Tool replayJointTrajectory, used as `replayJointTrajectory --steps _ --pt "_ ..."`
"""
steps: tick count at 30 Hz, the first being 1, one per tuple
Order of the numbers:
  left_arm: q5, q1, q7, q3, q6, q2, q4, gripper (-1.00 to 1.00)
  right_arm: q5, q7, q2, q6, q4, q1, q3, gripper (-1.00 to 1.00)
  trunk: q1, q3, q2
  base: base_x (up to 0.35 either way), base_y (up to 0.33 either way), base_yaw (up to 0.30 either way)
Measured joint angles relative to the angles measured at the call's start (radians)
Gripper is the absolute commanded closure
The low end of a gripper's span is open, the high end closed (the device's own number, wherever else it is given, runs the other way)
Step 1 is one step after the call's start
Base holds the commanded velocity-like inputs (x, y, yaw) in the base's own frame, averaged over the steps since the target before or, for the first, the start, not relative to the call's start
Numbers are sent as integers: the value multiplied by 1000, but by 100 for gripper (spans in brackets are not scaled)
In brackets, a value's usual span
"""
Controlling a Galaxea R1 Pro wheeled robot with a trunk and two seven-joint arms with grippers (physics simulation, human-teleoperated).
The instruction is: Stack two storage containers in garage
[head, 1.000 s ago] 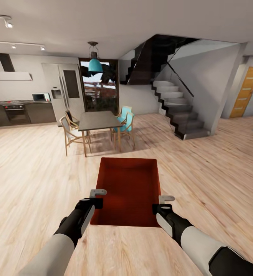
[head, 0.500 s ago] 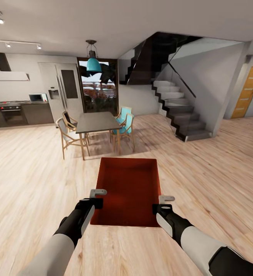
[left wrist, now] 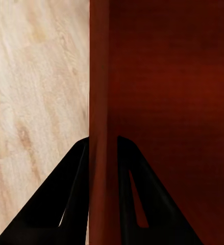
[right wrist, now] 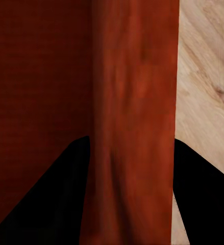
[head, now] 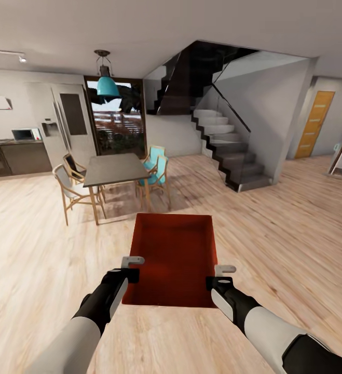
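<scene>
**Red-orange bin carried between two grippers over wood-plank floor**

Far L: kitchen units w/ microwave (head: 23,134), then dining table (head: 114,169) w/ wooden chairs under a teal pendant lamp (head: 107,85). Nearer, L gripper (head: 131,266) pinches the bin's L wall; wrist view shows its dark fingers (left wrist: 71,199) either side of that wall. Centre: storage container (head: 173,257), open top, held clear of the plank floor (head: 30,259) in front of the robot. R gripper (head: 221,274) clamps the R wall, fingers (right wrist: 55,199) straddling it. Beyond, R: grey staircase (head: 233,156), orange-brown door (head: 312,124).
</scene>
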Motion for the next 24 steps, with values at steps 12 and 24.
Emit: replayJointTrajectory --steps 12,24 --pt "0 0 0 0 0 0 0 100 0 0 0 0 0 0 0 100 0 0 0 322 0 -242" --pt "0 0 0 0 0 0 -1 100 2 0 0 0 0 0 -1 100 0 0 0 322 0 -242"
